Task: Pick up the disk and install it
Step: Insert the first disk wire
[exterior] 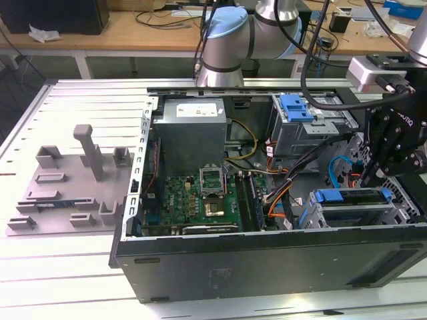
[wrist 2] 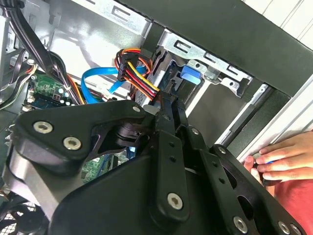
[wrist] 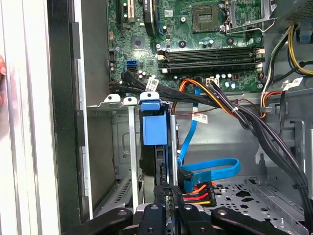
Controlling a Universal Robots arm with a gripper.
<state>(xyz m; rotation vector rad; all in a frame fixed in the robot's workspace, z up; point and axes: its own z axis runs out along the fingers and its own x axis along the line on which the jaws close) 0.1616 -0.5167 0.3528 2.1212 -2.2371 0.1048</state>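
The disk [exterior: 353, 196] stands on edge in the metal drive cage [exterior: 347, 220] at the near corner of the open computer case, on the exterior view's right. Its blue carrier frame runs along the upper edge, with the wider blue tab [wrist: 154, 125] at the end toward the motherboard. My gripper [exterior: 375, 181] hangs over the other end of that edge. In both wrist views the fingers [wrist: 159, 196] stand close together, and the gripper [wrist 2: 168, 98] is shut just above the disk [wrist 2: 190, 74]. I cannot tell whether the tips touch it.
Orange, red and blue cables [wrist: 200, 188] lie right beside the fingers. A second cage with a blue latch [exterior: 297, 107] and a grey box [exterior: 193, 123] sit at the back of the case. A person's hand [wrist 2: 281, 156] is out beyond the case rim. A grey fixture plate [exterior: 67, 180] lies outside.
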